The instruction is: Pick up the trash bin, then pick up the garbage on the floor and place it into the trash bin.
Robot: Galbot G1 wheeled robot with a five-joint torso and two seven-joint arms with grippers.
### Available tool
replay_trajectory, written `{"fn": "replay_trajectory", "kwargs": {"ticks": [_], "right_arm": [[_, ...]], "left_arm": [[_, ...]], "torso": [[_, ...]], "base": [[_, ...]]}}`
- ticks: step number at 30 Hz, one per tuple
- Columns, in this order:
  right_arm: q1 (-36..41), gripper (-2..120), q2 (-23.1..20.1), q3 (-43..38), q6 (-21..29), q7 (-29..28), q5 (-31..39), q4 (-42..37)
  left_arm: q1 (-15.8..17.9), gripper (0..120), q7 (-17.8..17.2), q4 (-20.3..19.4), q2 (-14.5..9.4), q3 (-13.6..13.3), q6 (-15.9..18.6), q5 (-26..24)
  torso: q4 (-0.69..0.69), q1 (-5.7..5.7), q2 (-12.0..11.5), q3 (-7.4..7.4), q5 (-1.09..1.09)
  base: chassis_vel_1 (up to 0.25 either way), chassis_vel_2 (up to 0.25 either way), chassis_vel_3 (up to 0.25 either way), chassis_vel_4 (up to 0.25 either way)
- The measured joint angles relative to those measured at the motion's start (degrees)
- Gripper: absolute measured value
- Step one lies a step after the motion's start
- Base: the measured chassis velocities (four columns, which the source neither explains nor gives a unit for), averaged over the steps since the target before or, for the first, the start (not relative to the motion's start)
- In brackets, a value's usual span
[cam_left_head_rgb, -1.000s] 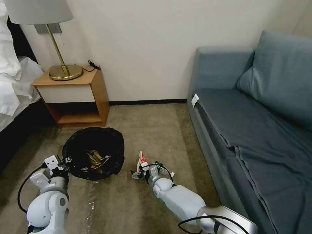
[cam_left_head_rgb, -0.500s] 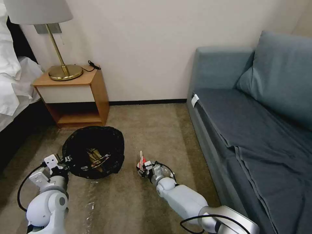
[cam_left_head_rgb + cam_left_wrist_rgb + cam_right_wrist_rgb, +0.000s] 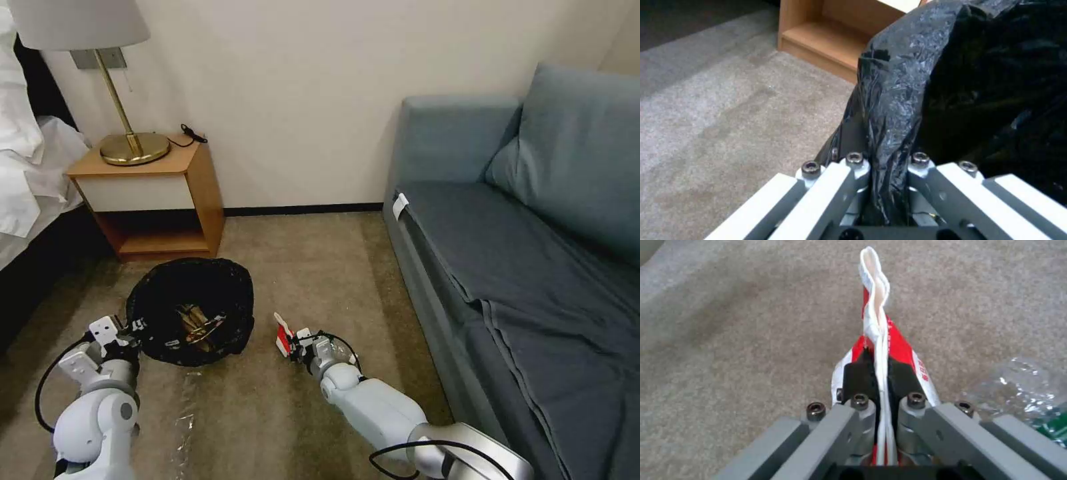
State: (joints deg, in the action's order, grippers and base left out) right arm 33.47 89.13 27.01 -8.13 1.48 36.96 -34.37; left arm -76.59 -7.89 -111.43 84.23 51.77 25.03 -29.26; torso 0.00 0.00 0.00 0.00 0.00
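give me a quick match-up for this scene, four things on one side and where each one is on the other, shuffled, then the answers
Things:
1. red-and-white packet
2. trash bin
3. lamp
4. clear bottle

Places:
A. on the wooden nightstand
B. rim clamped in the left gripper
C. on the carpet beside the right gripper
D. pinched in the right gripper

Pairs: 1-D, 2-B, 3-A, 4-C

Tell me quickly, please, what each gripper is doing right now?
Left gripper: closed on the black bag at the rim of the trash bin.
Right gripper: closed on the red-and-white packet.
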Motion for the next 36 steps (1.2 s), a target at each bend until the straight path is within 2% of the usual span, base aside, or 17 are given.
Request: {"fn": "replay_trajectory", "kwargs": {"ticks": [8,21,27,29,36], "right_arm": [[0.4,0,-0.9,-2.9,-0.2,-0.9,-0.1,-1.9],[-1.6,0,-2.6,-17.0,-5.6,-1.8,-4.0,-5.5],[-4.5,0,-3.3,-18.5,-8.1,-1.6,-6.3,-8.1],[-6.6,0,-3.5,-18.7,-9.3,-2.0,-7.8,-11.2],[-8.8,0,-4.8,-14.5,-8.7,-5.6,-7.1,-20.7]], "left_arm": [[0.7,3,-0.1,0.5,-0.3,0.0,0.3,-0.3],[2.2,3,-0.1,1.7,-1.5,-0.1,0.5,-1.3],[2.5,3,-0.2,2.0,-1.5,-0.4,0.7,-1.3],[2.7,3,-0.2,2.7,-1.4,-0.6,0.4,-1.3],[3.4,3,0.1,3.5,-0.9,-1.0,0.0,-1.3]], "torso": [[0.0,0.0,0.0,0.0,0.0],[0.0,0.0,0.0,0.01,0.01],[-0.01,0.0,0.0,0.0,0.01],[0.01,0.0,0.0,0.01,0.01],[-0.01,0.0,0.0,0.0,-0.01]], "base": [[0.0,0.0,0.0,0.0],[0.0,0.0,0.0,0.0],[0.0,0.0,0.0,0.0],[0.0,0.0,0.0,0.0],[0.0,0.0,0.0,0.0]]}}
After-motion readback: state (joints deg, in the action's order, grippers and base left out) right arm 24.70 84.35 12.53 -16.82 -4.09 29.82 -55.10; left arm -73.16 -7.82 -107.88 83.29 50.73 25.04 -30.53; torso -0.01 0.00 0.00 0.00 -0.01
